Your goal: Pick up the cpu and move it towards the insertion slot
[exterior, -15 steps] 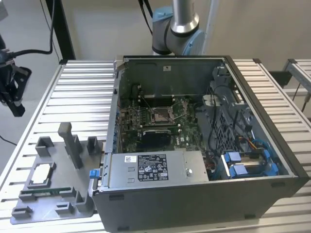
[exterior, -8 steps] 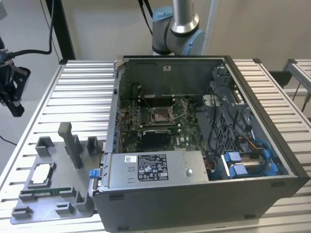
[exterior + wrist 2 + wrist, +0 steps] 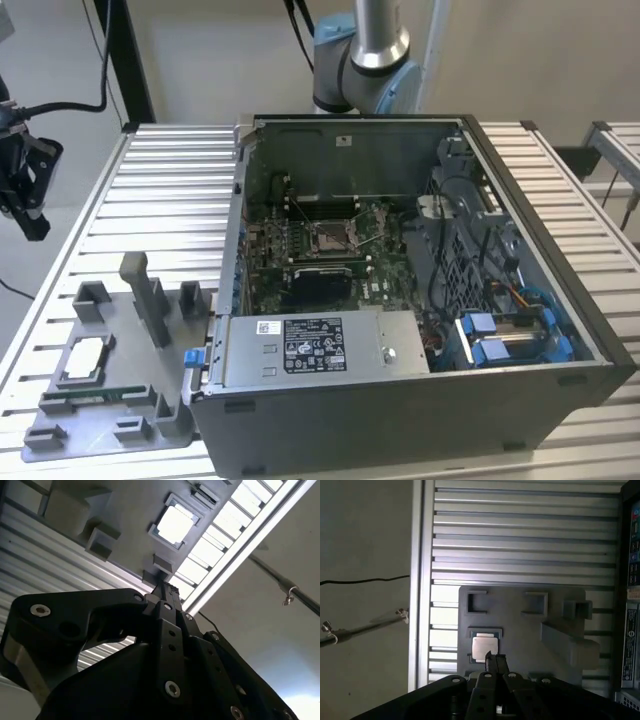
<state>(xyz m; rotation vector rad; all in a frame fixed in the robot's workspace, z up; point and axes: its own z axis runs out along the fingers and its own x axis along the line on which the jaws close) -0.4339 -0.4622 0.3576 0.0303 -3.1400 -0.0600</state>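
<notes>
silvery metal topped the cpu (image 3: 85,357), a flat square chip with tan edges, lying face up in a shallow square pocket of the grey tray (image 3: 150,420) on the ribbed table (image 3: 170,180). the tray sat just beside the open case (image 3: 400,400), on the exterior view's left. in the first wrist view the cpu (image 3: 485,647) lay directly past the fingertips, and the second wrist view showed it (image 3: 175,524) as a bright square in its frame.

it looked light, stiff and thin. its smooth lid would likely be slippery and its underside delicate. the best hold seemed to be on two opposite tan edges, level, with only gentle squeeze. the pocket walls hugged it closely, leaving little room for fingers.

the gripper (image 3: 33,215) hung off the table's edge, well apart from the case. in the first wrist view the gripper (image 3: 495,659) had its two fingers drawn together on nothing, above the tray and apart from the chip.

the slot (image 3: 333,237) sat inside the case on the green board, a metal frame with a dark centre, unfilled.

by count: one cpu, one slot, one gripper, one tray, one case, and one green memory stick (image 3: 90,393) lying along the tray just beside the chip.
</notes>
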